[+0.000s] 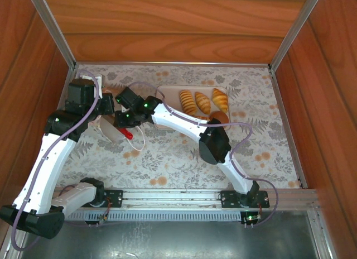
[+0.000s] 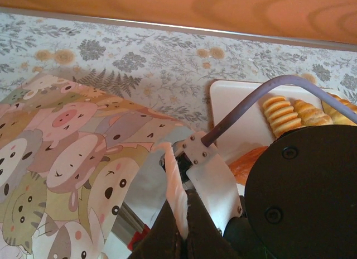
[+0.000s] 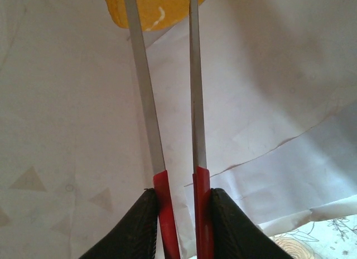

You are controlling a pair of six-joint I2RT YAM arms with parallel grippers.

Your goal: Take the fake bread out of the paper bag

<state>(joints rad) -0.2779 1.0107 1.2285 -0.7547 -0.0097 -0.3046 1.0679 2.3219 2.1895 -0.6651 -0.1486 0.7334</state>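
Reaching inside paper bag (image 3: 67,130), far left of bench (image 1: 256,142): tongs held in right pincer (image 3: 160,2), narrowly parted at yellow fake bread roll (image 3: 167,18); grip cannot be told. Left pincer (image 2: 179,217): clamped on bag rim. Risks: roll slipping from a thin hold; paper tearing; bag dragged along on withdrawal.

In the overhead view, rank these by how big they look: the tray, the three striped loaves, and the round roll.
Largest: tray.
Next: left loaf, middle loaf, right loaf; they look alike, so unranked.
Smallest: round roll, though the right arm may hide part.
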